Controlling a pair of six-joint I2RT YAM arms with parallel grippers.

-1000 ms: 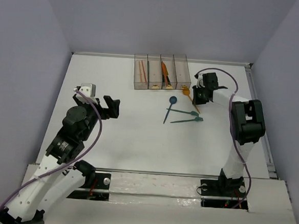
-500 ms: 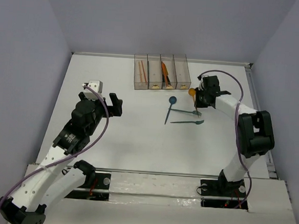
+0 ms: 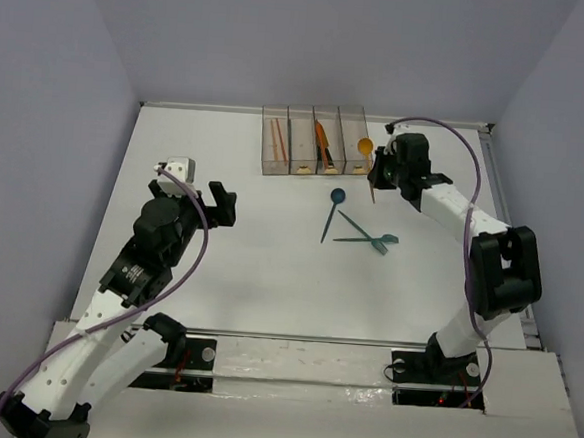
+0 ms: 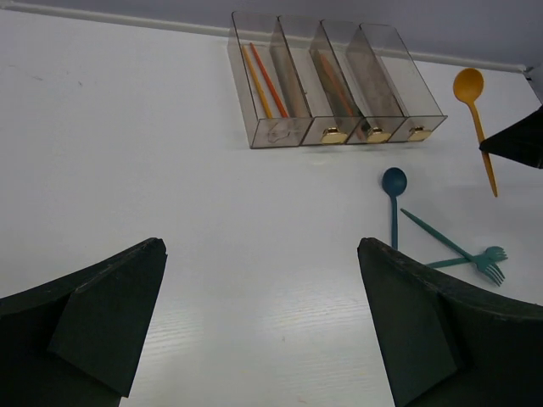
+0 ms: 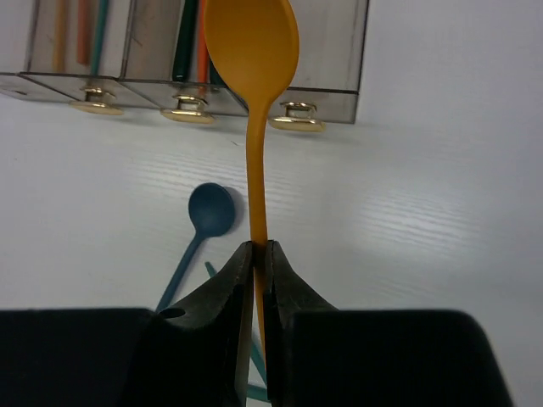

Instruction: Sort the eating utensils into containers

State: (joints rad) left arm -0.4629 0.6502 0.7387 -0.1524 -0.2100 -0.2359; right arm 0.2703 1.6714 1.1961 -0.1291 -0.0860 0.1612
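Right gripper (image 5: 257, 251) clamped on orange spoon (image 5: 252, 51) handle, bowl at the rightmost bin (image 5: 335, 51). Left gripper (image 4: 261, 254) wide open, holding nothing. Blue spoon (image 3: 338, 195) and teal forks (image 3: 379, 241) lie on table (image 3: 249, 266).

Loose utensils (image 3: 355, 226) before the containers (image 3: 302, 113)

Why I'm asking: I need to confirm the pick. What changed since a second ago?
The right gripper took hold of the orange spoon and lifted it toward the bins. One teal fork swung diagonal. The blue spoon, the bins' contents and the open left gripper barely changed.
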